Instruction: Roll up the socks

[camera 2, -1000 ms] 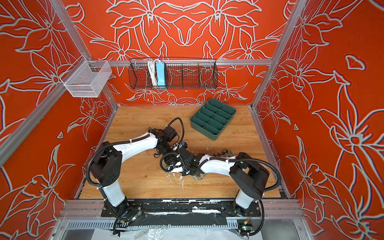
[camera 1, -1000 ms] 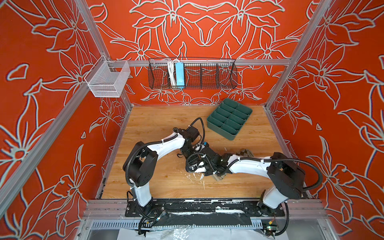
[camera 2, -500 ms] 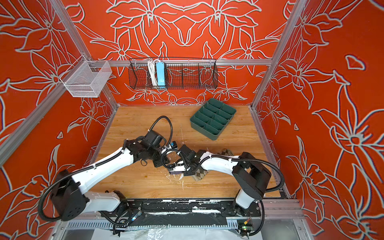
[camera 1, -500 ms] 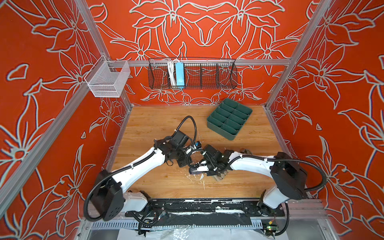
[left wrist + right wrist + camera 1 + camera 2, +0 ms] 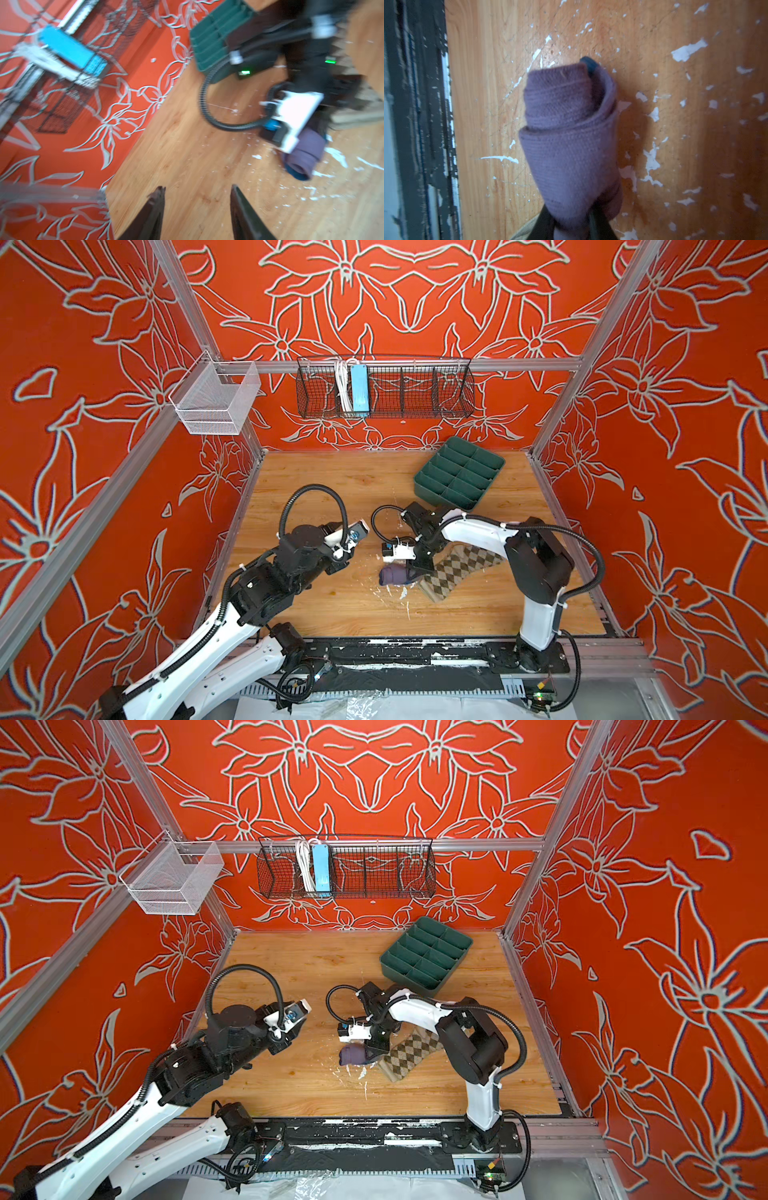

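While R gripper [image 5: 572, 220] pinches the purple sock [image 5: 566, 145] roll, keep tension so it won't unwind. L gripper [image 5: 197, 187] hangs part-open, empty.

Two socks: one purple sock [image 5: 392, 574], one argyle sock [image 5: 453, 572]. One green tray [image 5: 440, 499]. Two wire baskets: black basket [image 5: 415, 393], white basket [image 5: 216, 406]. Two robot arms: left arm [image 5: 208, 649], right arm [image 5: 473, 531].
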Robot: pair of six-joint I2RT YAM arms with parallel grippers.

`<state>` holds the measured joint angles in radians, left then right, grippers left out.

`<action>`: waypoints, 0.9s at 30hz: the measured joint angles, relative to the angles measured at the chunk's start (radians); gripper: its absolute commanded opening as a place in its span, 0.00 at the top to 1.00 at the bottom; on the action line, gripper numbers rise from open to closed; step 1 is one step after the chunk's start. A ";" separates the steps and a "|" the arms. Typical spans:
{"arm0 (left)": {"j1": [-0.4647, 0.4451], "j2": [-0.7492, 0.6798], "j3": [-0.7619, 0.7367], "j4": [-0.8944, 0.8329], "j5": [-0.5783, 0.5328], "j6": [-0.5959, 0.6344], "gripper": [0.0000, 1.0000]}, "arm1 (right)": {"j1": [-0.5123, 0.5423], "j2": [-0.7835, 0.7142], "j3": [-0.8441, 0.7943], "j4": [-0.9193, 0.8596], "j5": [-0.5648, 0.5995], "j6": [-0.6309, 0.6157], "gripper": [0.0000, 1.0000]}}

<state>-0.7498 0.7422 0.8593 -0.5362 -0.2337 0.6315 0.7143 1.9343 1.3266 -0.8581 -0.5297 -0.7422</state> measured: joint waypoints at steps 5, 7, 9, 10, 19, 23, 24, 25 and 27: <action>-0.260 0.177 -0.128 0.060 -0.071 0.061 0.47 | -0.042 0.085 0.087 -0.104 -0.090 0.007 1.00; -0.337 0.321 -0.164 0.105 -0.088 0.076 0.48 | -0.046 0.103 0.108 -0.129 -0.105 0.008 1.00; -0.373 0.451 -0.173 0.144 -0.100 0.081 0.48 | -0.047 0.114 0.119 -0.148 -0.117 0.010 1.00; -0.381 0.505 -0.173 0.171 -0.106 0.078 0.48 | -0.047 0.119 0.120 -0.155 -0.124 0.010 1.00; -0.380 0.793 -0.103 0.331 -0.219 0.034 0.49 | -0.050 0.127 0.108 -0.186 -0.153 0.011 1.00; -0.355 0.830 -0.102 0.368 -0.249 0.019 0.49 | -0.055 0.117 0.088 -0.174 -0.164 0.010 1.00; -0.346 0.832 -0.103 0.373 -0.251 0.018 0.49 | -0.056 0.113 0.083 -0.173 -0.165 0.009 1.00; -0.337 0.832 -0.107 0.377 -0.251 0.016 0.49 | -0.056 0.108 0.077 -0.173 -0.166 0.007 1.00; -0.324 0.832 -0.113 0.378 -0.249 0.010 0.50 | -0.056 0.104 0.071 -0.173 -0.166 0.002 1.00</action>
<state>-1.0737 1.5738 0.7460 -0.1581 -0.4831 0.6418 0.6582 2.0384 1.3975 -1.0313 -0.6956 -0.7399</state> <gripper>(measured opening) 0.510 0.215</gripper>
